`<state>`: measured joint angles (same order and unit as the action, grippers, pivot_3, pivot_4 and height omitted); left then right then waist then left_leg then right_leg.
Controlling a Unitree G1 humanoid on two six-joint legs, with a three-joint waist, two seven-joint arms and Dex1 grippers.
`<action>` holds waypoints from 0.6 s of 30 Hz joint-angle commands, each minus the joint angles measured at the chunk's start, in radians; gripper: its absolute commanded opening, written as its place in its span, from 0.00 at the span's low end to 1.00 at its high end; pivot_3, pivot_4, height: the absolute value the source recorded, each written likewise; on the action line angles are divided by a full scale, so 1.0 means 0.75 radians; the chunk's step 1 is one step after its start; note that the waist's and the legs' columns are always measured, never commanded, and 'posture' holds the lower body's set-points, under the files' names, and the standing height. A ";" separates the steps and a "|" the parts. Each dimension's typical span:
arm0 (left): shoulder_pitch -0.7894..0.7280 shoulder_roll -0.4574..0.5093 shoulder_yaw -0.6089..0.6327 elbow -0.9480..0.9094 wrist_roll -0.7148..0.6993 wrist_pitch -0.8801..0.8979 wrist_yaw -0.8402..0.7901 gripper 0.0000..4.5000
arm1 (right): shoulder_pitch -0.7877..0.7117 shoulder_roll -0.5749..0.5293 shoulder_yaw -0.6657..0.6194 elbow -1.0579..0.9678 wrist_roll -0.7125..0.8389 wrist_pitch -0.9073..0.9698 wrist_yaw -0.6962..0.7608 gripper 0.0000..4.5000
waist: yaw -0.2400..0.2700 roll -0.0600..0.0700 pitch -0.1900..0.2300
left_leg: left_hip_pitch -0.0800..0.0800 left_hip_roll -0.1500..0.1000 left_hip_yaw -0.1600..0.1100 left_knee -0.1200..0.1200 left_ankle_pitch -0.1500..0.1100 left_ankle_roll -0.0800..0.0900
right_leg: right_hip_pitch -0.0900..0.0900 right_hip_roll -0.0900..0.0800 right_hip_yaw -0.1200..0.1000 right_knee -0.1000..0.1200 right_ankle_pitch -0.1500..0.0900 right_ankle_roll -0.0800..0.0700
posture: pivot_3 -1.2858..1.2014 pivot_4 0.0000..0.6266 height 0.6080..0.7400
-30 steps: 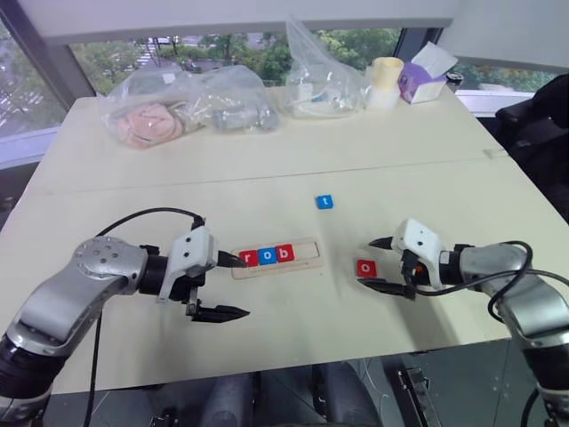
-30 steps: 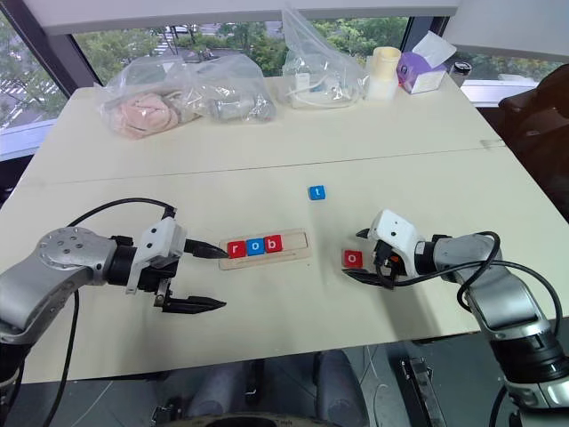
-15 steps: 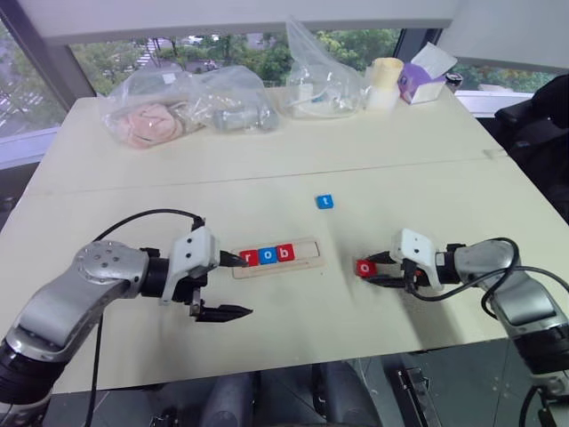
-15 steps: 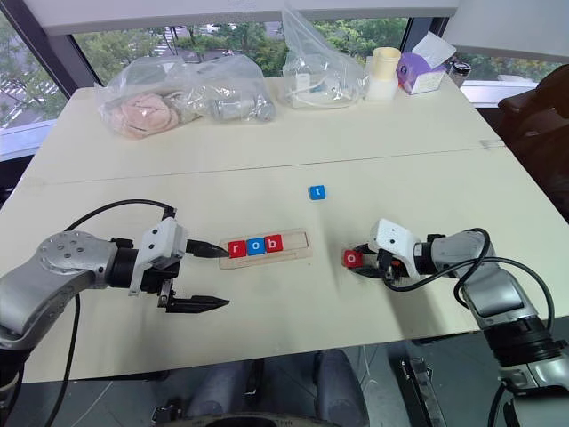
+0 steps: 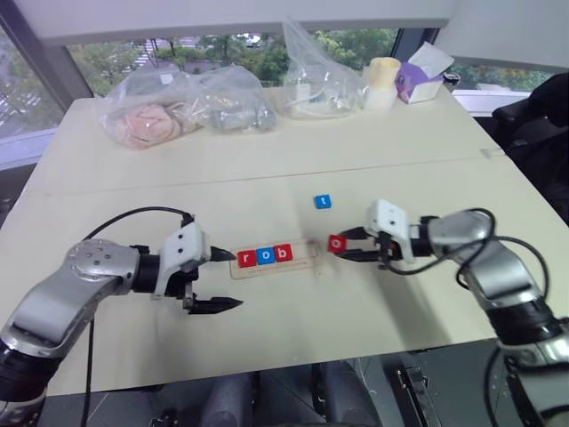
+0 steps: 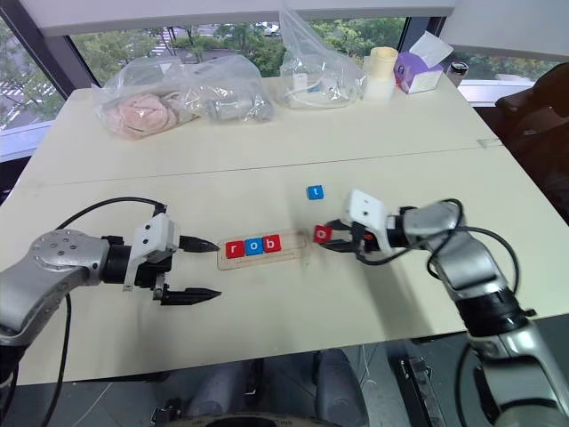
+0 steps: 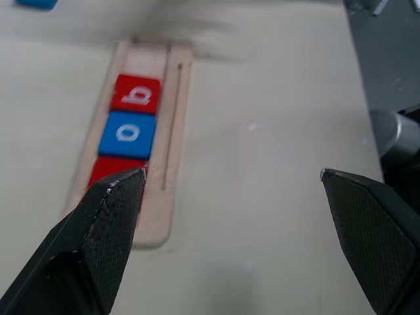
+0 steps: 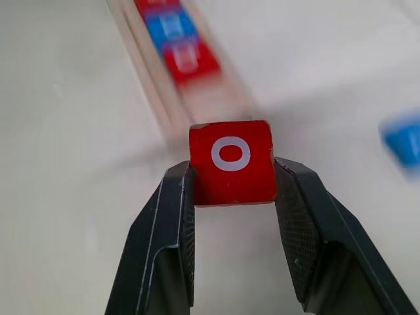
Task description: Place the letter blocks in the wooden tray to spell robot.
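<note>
Red o block [image 8: 231, 161] clamped in right jaws just off the wooden tray's [image 5: 307, 261] empty end; left jaws wide, empty

Pale matt wooden tray [image 7: 172, 131]

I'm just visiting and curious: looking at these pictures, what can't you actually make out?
- The r block: left wrist view, mostly behind a finger of the left gripper.
- The tray and its blocks: right wrist view, blurred.
- The t block: right wrist view, blurred and cut by the edge.
- The bags' contents: eye views, veiled by crinkled plastic.
</note>
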<state>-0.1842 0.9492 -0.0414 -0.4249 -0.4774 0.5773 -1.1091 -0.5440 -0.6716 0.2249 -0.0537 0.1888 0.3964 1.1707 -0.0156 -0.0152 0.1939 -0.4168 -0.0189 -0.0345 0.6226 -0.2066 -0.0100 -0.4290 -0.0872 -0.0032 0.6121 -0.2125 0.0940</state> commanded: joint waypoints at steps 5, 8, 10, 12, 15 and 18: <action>0.055 -0.003 0.038 -0.044 0.012 -0.019 0.030 1.00 | -0.213 0.113 0.178 0.320 -0.140 -0.225 0.084 0.25 | 0.017 0.000 0.000 | -0.002 -0.001 -0.001 0.001 0.000 0.000 | 0.000 -0.001 0.000 0.000 0.000 0.000 | 0.52 0.24 1.00; 0.060 -0.011 0.032 -0.060 0.012 -0.011 0.053 1.00 | -0.252 0.132 0.202 0.398 -0.159 -0.273 0.125 0.25 | 0.009 0.000 0.000 | -0.003 -0.002 0.000 0.004 0.000 0.000 | 0.001 -0.002 0.000 0.000 0.000 0.000 | 0.52 0.24 1.00; 0.081 -0.020 0.046 -0.060 0.007 -0.021 0.063 1.00 | -0.275 0.138 0.227 0.442 -0.180 -0.308 0.161 0.25 | 0.003 0.000 0.000 | -0.002 -0.002 0.000 0.004 0.000 0.000 | 0.001 -0.002 0.000 0.000 0.000 0.000 | 0.52 0.24 1.00; 0.099 -0.024 0.060 -0.056 0.006 -0.032 0.067 1.00 | -0.291 0.153 0.230 0.478 -0.193 -0.330 0.170 0.25 | -0.002 0.000 0.000 | -0.002 -0.002 0.000 0.003 0.000 0.000 | 0.001 -0.001 0.000 0.000 0.000 0.000 | 0.52 0.24 1.00; 0.112 -0.027 0.070 -0.048 0.008 -0.043 0.068 1.00 | -0.312 0.174 0.230 0.520 -0.205 -0.354 0.177 0.25 | -0.002 0.000 0.000 | -0.001 -0.002 0.000 0.002 0.000 0.000 | 0.000 0.000 0.000 0.001 0.001 0.001 | 0.52 0.24 1.00; 0.081 -0.034 0.075 -0.070 -0.019 -0.003 0.086 1.00 | -0.332 0.199 0.242 0.570 -0.227 -0.367 0.185 0.25 | -0.001 0.000 0.000 | 0.000 -0.002 0.000 0.002 0.000 0.000 | 0.000 0.000 0.000 0.002 0.001 0.000 | 0.52 0.24 1.00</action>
<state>-0.1029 0.9281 -0.0169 -0.4453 -0.4700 0.5647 -1.0556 -0.7662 -0.5322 0.4095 0.3695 0.0217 0.1386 1.3041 -0.0167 -0.0153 0.1940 -0.4166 -0.0203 -0.0346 0.6239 -0.2066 -0.0102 -0.4289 -0.0869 -0.0032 0.6137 -0.2120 0.0943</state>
